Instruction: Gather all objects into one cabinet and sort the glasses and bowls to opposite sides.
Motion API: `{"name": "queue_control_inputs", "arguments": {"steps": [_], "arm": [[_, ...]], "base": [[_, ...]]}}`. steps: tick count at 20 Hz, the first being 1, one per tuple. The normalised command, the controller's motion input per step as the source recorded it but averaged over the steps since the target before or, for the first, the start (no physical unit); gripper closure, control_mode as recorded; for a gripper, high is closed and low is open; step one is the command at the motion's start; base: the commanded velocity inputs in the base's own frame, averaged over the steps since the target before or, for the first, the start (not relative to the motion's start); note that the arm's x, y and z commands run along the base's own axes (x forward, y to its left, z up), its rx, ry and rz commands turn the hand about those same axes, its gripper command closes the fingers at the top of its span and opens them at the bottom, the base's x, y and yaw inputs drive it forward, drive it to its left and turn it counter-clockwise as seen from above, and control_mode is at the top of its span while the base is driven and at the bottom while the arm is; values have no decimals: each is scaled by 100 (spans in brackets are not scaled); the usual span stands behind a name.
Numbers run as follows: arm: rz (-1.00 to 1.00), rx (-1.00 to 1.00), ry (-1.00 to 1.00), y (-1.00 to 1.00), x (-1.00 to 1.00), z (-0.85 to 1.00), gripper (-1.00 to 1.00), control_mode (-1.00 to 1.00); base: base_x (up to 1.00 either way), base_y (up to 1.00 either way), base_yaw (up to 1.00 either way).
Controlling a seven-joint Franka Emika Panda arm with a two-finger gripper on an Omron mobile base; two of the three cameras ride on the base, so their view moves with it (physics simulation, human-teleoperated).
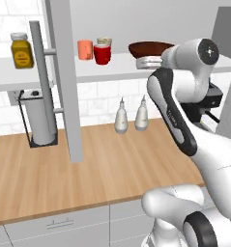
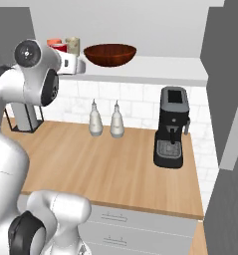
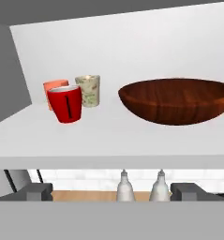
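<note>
With the hand wide open and empty just before the shelf, cups grouped left and brown bowl right, withdrawal is best made straight back, nothing being nudged.

Salmon-orange cup mostly hidden behind red mug in hand view; only its rim and left side visible. Beige speckled cup half covered by the mug in left base view, pattern too small to read. Brown bowl partly blocked by the arm's wrist at center right of left base view. Brown bowl cut by right frame edge in hand view. Yellow jar label illegible. Coffee machine largely behind arm in left base view.
</note>
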Motion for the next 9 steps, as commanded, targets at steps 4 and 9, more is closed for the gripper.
{"name": "queue_control_inputs", "arguments": {"steps": [4,9], "arm": [[-13,0,22,-33,-100,20,-100,-100],[-3,0,21,-15,-100,5,-100,-100]], "base": [[0,0,0],[0,0,0]]}}
